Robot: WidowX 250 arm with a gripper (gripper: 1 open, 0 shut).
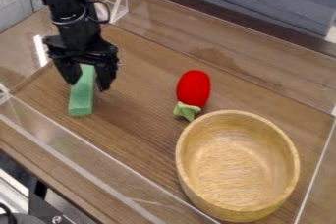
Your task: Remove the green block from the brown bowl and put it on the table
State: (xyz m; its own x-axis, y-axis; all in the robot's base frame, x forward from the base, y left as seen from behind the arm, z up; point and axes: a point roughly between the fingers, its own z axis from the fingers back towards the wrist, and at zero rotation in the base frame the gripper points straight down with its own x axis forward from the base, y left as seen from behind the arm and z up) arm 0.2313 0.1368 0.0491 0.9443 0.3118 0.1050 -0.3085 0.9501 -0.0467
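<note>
The green block (82, 100) rests on the table (138, 144) at the left, tilted, with its lower end toward the front. Its upper end reaches up between the fingers of my gripper (82, 79). The gripper points straight down over it, and its black fingers (58, 73) stand spread wider than the block, with a gap on the right side, so it is open. The brown bowl (237, 117) sits at the front right, far from the gripper, and holds nothing.
A red rounded object with a small green base (192, 90) stands just behind the bowl's left rim. Clear acrylic walls (79, 154) border the table at the front and left. A grey plank wall (250, 2) runs along the back.
</note>
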